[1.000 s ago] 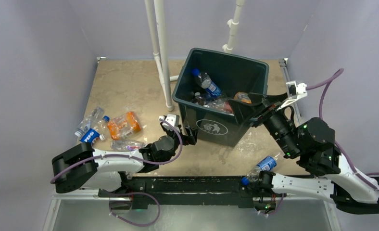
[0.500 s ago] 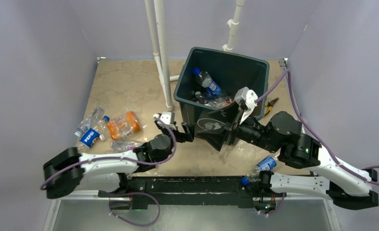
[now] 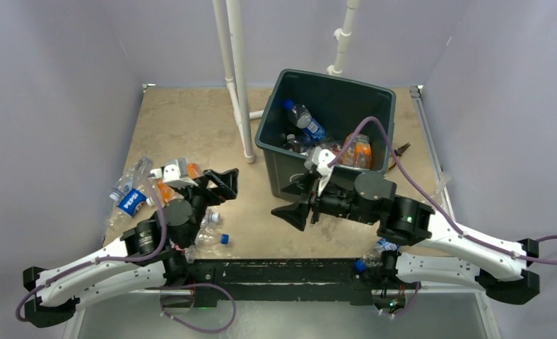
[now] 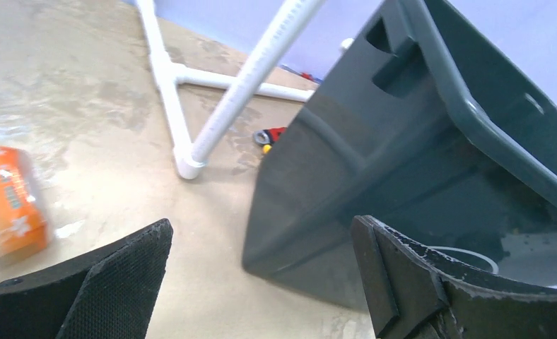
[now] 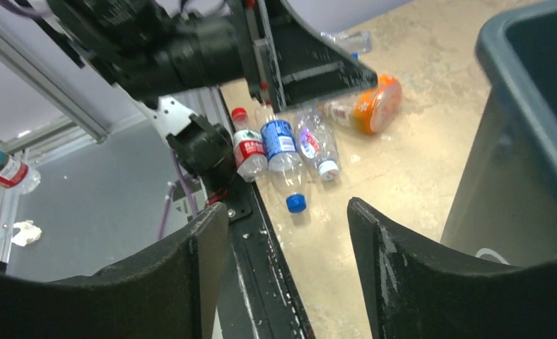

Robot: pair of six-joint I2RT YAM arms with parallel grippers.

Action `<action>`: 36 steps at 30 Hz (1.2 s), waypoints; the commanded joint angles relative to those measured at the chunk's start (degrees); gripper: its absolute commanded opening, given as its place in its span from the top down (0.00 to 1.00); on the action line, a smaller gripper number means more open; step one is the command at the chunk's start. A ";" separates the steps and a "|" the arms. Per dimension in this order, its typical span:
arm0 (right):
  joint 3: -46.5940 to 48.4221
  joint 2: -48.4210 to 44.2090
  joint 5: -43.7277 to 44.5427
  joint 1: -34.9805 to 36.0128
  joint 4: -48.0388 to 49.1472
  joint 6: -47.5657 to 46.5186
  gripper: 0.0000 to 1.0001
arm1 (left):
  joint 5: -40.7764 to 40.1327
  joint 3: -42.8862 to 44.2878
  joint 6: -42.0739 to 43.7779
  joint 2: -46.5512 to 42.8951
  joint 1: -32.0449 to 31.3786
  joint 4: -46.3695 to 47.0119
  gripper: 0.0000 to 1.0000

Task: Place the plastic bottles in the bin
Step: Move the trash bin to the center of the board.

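Where the overhead camera looks down, the bin [image 3: 284, 169] stands toward the far right of the table, with a blue-labelled bottle [image 3: 307, 124] and an orange bottle [image 3: 360, 150] lying inside it. More plastic bottles [image 3: 131, 191] are heaped near the table's left edge, and a blue-capped bottle [image 3: 212, 237] lies by the near edge. The left gripper [image 3: 220, 187] hangs just right of that heap, jaws spread wide and empty. The right gripper [image 3: 298, 201] is held high before the bin's near wall, jaws apart, nothing between them. A white pipe frame [image 3: 237, 85] rises just left of the bin, and pliers [image 3: 401, 150] lie at its right side.

From the left wrist, both fingers [image 4: 92, 282] stand well apart over bare table. The bin's wall fills the right; an orange-labelled bottle [image 4: 10, 201] lies at the left, and a small red and yellow tool [image 4: 268, 135] lies past the pipe's foot.

From the right wrist, the fingers [image 5: 431, 275] are parted on nothing. Beyond them three bottles lie side by side at the table's near edge — a red-labelled bottle [image 5: 247, 152], the blue-capped one and a clear bottle [image 5: 314, 145].
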 commanded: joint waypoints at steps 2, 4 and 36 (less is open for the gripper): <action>-5.27 3.52 -1.22 0.06 7.44 0.18 0.37 | -8.39 5.57 -8.89 -3.86 0.15 -20.81 0.02; -7.44 5.24 -0.71 0.11 9.55 1.09 0.38 | -11.37 7.08 -13.66 -4.42 0.16 -27.05 0.02; -23.50 21.10 7.62 -2.25 28.42 5.30 0.25 | -17.19 8.24 -52.54 6.85 0.16 -58.36 0.01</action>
